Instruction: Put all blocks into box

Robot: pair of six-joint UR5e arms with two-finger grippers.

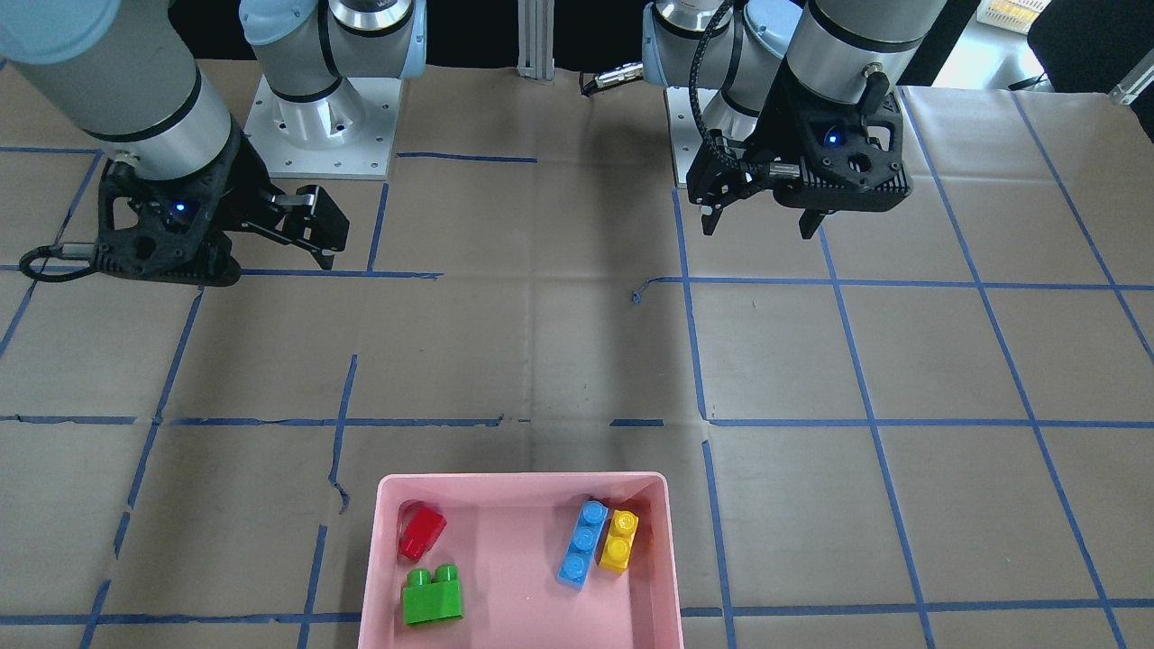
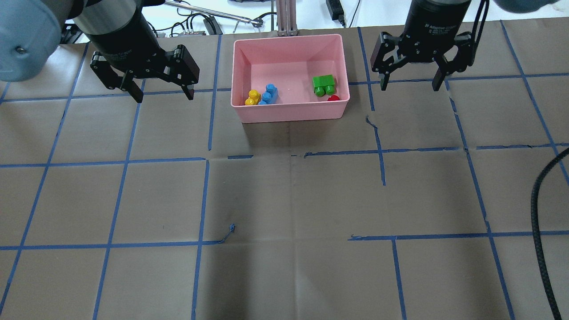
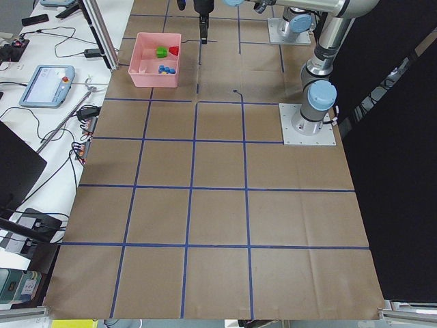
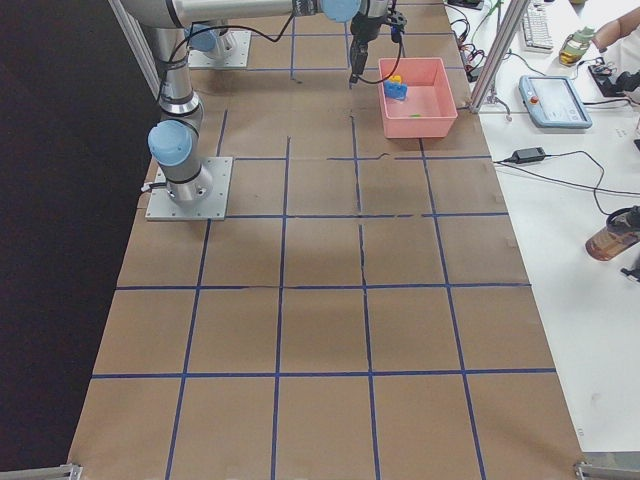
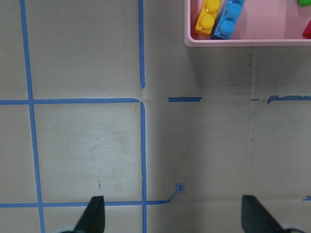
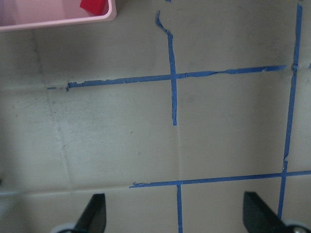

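The pink box point(image 1: 523, 481) sits at the table's far edge in the overhead view point(image 2: 289, 38). All four blocks lie inside it: red point(image 1: 421, 532), green point(image 1: 433, 595), blue point(image 1: 582, 543) and yellow point(image 1: 619, 541). In the overhead view, yellow point(image 2: 252, 98) and blue point(image 2: 268, 94) lie at the left, and green point(image 2: 324, 84) and red point(image 2: 333, 98) at the right. My left gripper point(image 2: 164, 97) hangs open and empty to the left of the box. My right gripper point(image 2: 410, 86) hangs open and empty to its right. Neither touches the box.
Brown paper with a grid of blue tape point(image 2: 206, 160) covers the table. A loose tape curl point(image 2: 231, 229) lies left of centre. A black cable point(image 2: 540, 213) runs along the right edge. An aluminium post point(image 2: 284, 18) stands just behind the box.
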